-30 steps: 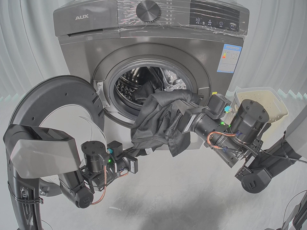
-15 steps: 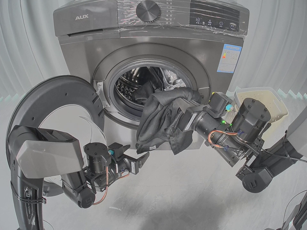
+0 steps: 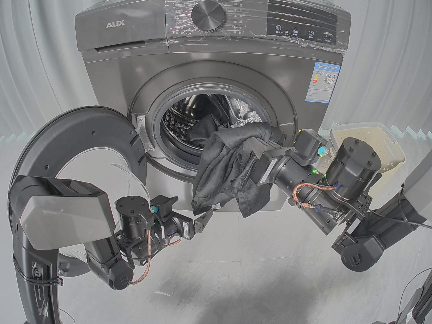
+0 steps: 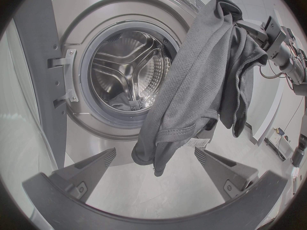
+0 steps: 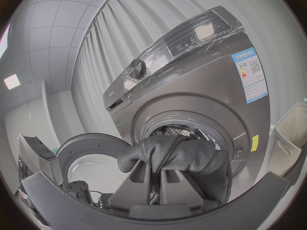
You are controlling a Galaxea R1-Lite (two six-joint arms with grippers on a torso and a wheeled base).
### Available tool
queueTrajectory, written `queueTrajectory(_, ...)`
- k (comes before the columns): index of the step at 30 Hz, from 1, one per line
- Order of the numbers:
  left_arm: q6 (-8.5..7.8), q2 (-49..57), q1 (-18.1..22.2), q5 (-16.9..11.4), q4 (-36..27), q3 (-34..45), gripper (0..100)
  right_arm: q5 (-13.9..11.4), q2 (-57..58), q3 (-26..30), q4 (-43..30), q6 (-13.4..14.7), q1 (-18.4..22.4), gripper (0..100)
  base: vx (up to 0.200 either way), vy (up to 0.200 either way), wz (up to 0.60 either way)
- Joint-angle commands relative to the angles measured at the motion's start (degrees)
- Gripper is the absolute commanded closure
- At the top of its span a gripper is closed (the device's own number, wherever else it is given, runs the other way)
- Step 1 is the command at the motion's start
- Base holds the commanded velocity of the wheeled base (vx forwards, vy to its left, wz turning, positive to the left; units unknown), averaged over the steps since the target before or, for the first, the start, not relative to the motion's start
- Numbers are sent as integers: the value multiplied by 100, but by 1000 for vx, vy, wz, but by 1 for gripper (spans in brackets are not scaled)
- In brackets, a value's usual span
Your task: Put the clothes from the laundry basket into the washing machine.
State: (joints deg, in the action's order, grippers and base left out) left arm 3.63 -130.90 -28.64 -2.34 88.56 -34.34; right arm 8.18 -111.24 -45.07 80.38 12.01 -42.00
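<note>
The right end effector was clamped on a dark garment, which hung across the right rim of the washer's open mouth. The left end effector gaped just under its hem.

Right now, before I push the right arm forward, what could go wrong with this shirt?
1. Most of the shirt hangs outside, below the drum opening; pushing in may leave the hem draped over the rim.
2. The open left gripper sits just under the hem and could snag it.
</note>
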Motion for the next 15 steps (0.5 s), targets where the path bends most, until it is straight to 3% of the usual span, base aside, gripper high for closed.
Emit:
queueTrajectory(1,23,-93,-2,6,3,-196,0,-1,6,-2,4,-5,-10,100,0,0,0)
queueTrajectory(10,15,-252,7,-3,-6,-776,0,-1,-3,16,4,-5,-37,100,0,0,0)
queueTrajectory(11,15,-260,-2,-3,-6,-820,100,-1,-3,16,4,-5,-37,100,0,0,0)
queueTrajectory(15,15,-436,-10,-3,3,-952,100,-1,-3,7,4,-5,-45,100,0,0,0)
